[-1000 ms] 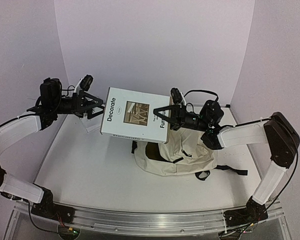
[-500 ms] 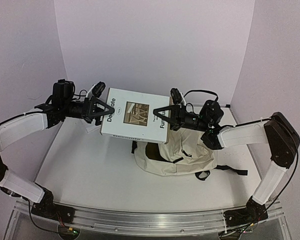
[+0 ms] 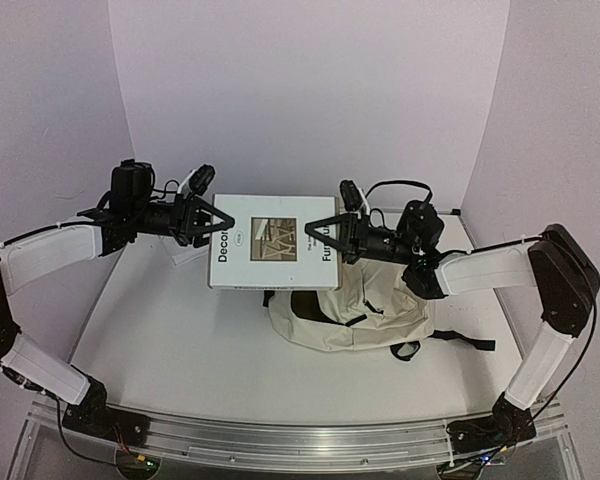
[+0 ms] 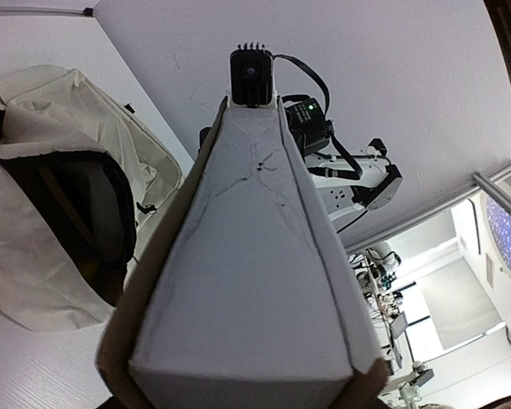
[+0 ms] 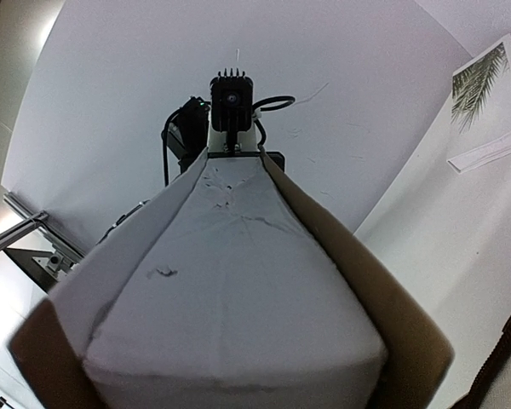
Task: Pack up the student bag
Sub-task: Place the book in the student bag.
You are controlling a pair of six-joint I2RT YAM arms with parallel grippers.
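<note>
Book point(image 3: 273, 242), now seemingly level

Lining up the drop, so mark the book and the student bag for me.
book point(image 3: 275, 255): top external view, centre of its white front cover.
student bag point(image 3: 385, 310): top external view, cream fabric to the right of its dark opening.

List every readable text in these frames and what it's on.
"Decor", cut off by the left end effector: cover of the white hardcover book.
"Furn", cut off by the right end effector: same cover.
Small print and oval logo mid-cover: too small to read.
No text seen on the cream fabric backpack.
</note>
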